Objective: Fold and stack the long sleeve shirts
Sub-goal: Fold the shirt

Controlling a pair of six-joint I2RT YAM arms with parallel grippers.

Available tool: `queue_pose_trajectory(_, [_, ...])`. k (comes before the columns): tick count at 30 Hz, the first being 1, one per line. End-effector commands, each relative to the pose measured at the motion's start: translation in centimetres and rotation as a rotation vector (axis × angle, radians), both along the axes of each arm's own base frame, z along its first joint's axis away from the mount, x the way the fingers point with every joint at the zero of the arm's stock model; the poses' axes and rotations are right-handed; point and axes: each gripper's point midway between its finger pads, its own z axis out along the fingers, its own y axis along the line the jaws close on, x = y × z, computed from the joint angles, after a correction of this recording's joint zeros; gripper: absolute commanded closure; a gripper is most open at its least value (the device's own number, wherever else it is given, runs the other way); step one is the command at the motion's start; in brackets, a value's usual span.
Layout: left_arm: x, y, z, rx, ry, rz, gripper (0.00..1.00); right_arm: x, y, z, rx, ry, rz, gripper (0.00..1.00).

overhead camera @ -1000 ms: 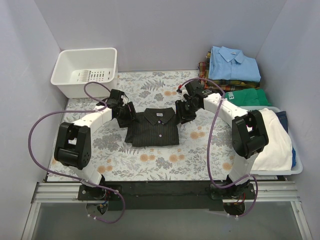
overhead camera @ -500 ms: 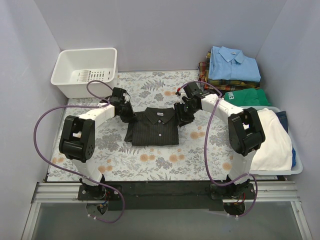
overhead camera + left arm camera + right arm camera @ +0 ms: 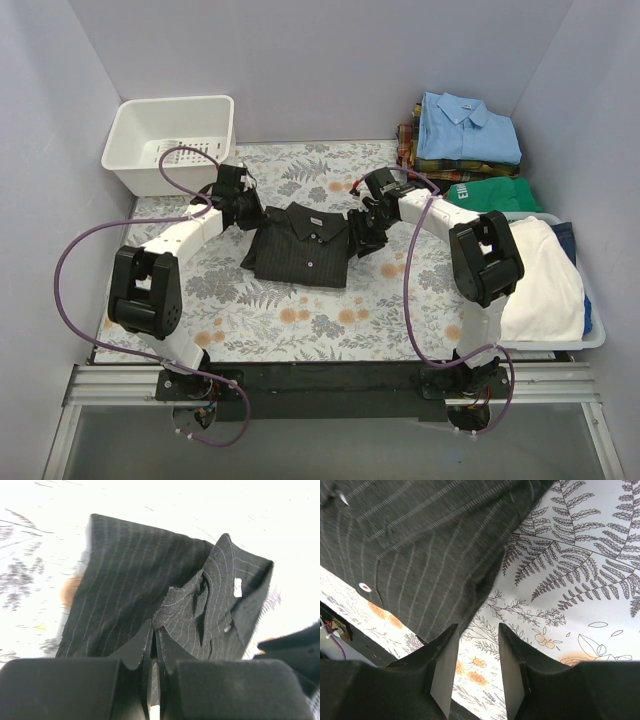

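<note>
**Top external view: left pincer now shut on the shirt, cloth pulled askew**

- Change: a second ago the left pincer [image 3: 255, 212] stood spread at the shirt's shoulder. It is now pressed together. In the left wrist view the left pincer [image 3: 154, 639] pinches a ridge of dark cloth that rises to the tips beside the collar [image 3: 215, 597].
- The pinstriped shirt [image 3: 298, 250] has moved with it. It lay square before. Now it sits skewed, with the collar end drawn toward the left pincer and the hem swung away.
- The right pincer [image 3: 360, 238] has crept closer to the shirt's other side. In its own view the right pincer [image 3: 477, 630] is spread, with bare floral surface [image 3: 580, 580] between the fingers. The shirt's edge lies just beyond the tips and nothing is held.
- Our reading: the folding looks done and one side is gripped. The other side still needs a grip before the bundle can travel. A one-sided pull risks opening the fold.
- Where it is: the pinstriped shirt lies on the surface between the two pincers, one collar-side corner lifted by the left, and just ahead of the right.
- Look of it: charcoal-black with fine pale stripes and small pale buttons, folded into a compact rectangle with the collar on top.
- The light blue shirt [image 3: 468, 125] sits on a plaid shirt [image 3: 415, 158], well beyond the right pincer.
</note>
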Motion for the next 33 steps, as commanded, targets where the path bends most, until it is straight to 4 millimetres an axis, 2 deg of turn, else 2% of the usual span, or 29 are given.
queue_pose_trajectory(1, [2.4, 1.9, 1.7, 0.071, -0.079, 0.102, 1.00, 0.4, 0.6, 0.4, 0.027, -0.008, 0.002, 0.55])
queue_pose_trajectory(2, [2.9, 2.3, 0.7, 0.096, -0.060, 0.123, 1.00, 0.4, 0.6, 0.3, 0.027, -0.011, 0.003, 0.55])
queue_pose_trajectory(12, [7.0, 2.7, -3.5, 0.158, -0.008, 0.139, 1.00, 0.9, 0.4, 0.7, 0.013, -0.044, -0.007, 0.52])
queue_pose_trajectory(15, [8.3, 2.8, -4.0, 0.174, -0.014, 0.130, 0.94, 1.3, 0.6, 1.1, 0.025, -0.063, -0.019, 0.37])
queue_pose_trajectory(16, [8.7, 2.8, -3.4, 0.171, -0.024, 0.130, 0.88, 1.4, 0.7, 1.2, 0.031, -0.069, -0.018, 0.27])
queue_pose_trajectory(17, [8.8, 2.7, -2.9, 0.169, -0.033, 0.129, 0.72, 1.8, 1.0, 1.5, 0.049, -0.089, -0.017, 0.20])
queue_pose_trajectory(19, [9.0, 2.6, -1.0, 0.156, -0.075, 0.123, 0.61, 1.9, 1.5, 1.7, 0.082, -0.095, -0.014, 0.06])
queue_pose_trajectory(20, [8.9, 2.6, -0.5, 0.155, -0.086, 0.120, 0.52, 2.0, 1.7, 1.7, 0.093, -0.097, -0.019, 0.03])
queue_pose_trajectory(23, [8.4, 2.7, 1.6, 0.150, -0.126, 0.106, 0.46, 2.0, 3.0, 1.5, 0.179, -0.089, -0.036, 0.02])
queue_pose_trajectory(24, [8.2, 2.8, 2.0, 0.152, -0.135, 0.109, 0.44, 2.4, 3.9, 1.8, 0.236, -0.096, -0.031, 0.01])
queue_pose_trajectory(26, [7.6, 3.5, 2.4, 0.166, -0.138, 0.123, 0.43, 1.8, 4.3, 1.0, 0.277, -0.054, -0.059, 0.01])
queue_pose_trajectory(27, [7.4, 4.1, 2.3, 0.184, -0.134, 0.149, 0.42, 1.4, 4.7, 0.7, 0.302, -0.033, -0.055, 0.01])
queue_pose_trajectory(30, [6.2, 6.2, 0.4, 0.195, -0.063, 0.215, 0.42, 1.5, 5.2, 0.0, 0.344, -0.020, -0.088, 0.01])
queue_pose_trajectory(31, [5.8, 6.7, -0.1, 0.189, -0.043, 0.233, 0.42, 2.2, 5.7, 0.2, 0.379, -0.051, -0.095, 0.01])
queue_pose_trajectory(33, [4.7, 8.2, -1.3, 0.167, 0.002, 0.297, 0.43, 2.2, 6.1, -0.5, 0.403, -0.024, -0.131, 0.01])
